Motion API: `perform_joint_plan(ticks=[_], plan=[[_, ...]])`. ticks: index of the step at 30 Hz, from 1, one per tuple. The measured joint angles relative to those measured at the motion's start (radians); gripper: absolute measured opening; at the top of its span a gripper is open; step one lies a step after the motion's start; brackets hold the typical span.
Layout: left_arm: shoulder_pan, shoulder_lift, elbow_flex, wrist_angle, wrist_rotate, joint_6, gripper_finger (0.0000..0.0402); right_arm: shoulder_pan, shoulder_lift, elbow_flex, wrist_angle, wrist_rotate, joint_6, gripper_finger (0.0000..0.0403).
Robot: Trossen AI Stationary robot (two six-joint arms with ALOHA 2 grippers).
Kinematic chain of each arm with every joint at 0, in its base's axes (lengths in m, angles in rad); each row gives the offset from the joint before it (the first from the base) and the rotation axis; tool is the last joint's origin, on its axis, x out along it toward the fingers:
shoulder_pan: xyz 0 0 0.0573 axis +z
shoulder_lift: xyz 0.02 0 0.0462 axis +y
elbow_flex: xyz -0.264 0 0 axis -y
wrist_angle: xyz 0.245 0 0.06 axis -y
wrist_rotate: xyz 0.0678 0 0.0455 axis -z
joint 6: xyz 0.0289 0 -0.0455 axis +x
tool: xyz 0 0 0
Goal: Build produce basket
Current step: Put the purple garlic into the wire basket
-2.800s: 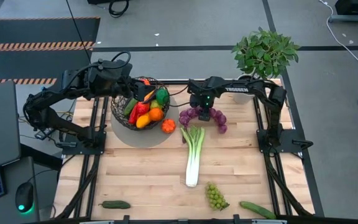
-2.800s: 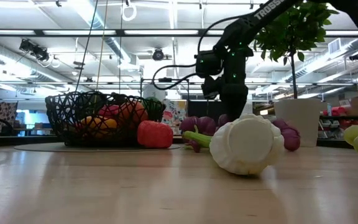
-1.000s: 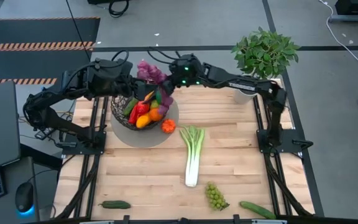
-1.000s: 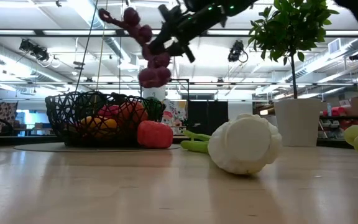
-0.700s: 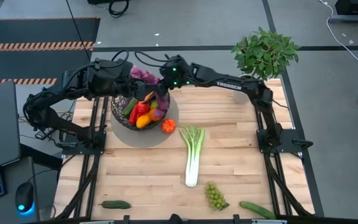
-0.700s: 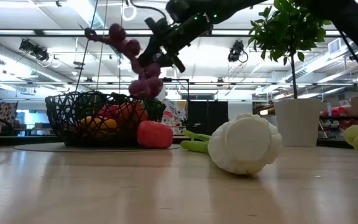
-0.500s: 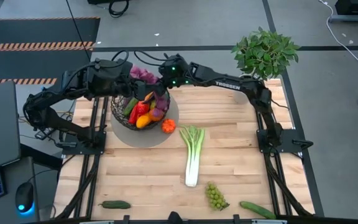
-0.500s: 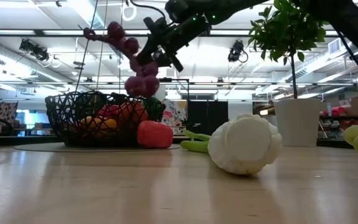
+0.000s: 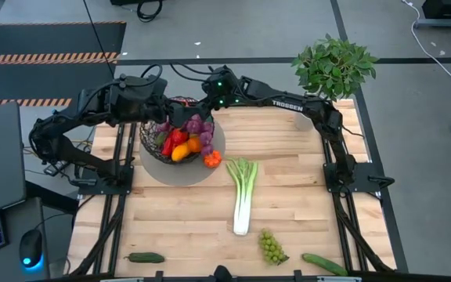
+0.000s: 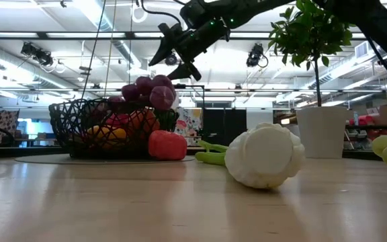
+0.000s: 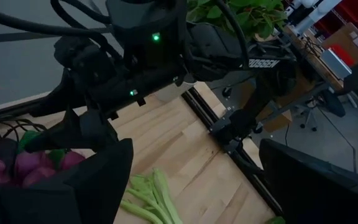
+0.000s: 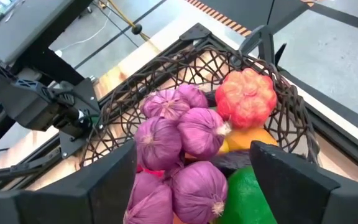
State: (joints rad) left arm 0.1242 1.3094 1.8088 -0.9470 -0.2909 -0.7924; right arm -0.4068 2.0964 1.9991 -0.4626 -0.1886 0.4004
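Now purple onions (image 12: 180, 140) are seen resting in the basket (image 9: 153, 145) w/ right end effector (image 10: 175, 52) released above; leek (image 9: 243, 196) on counter is judged stiff, light, best gripped mid-stalk.

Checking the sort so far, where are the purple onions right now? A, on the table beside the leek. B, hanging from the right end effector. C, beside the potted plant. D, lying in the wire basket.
D: the purple onions lie atop the produce in the wire basket, below the open right end effector.
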Motion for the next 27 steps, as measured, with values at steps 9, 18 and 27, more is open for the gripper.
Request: perform_joint_plan(ticks=[9, 18, 27], plan=[[-0.018, 0.0, 0.0, 0.0, 0.0, 0.0, 0.0357, -0.001, -0.005, 0.0, -0.037, -0.074, 0.03, 0.0315], [-0.017, 0.0, 0.0, 0.0, 0.0, 0.018, 0.0357, -0.01, -0.045, -0.002, -0.544, -0.059, -0.149, 0.0308], [-0.017, 0.0, 0.0, 0.0, 0.0, 0.045, 0.0357, -0.012, -0.045, -0.042, -0.723, -0.02, -0.216, 0.0308]])
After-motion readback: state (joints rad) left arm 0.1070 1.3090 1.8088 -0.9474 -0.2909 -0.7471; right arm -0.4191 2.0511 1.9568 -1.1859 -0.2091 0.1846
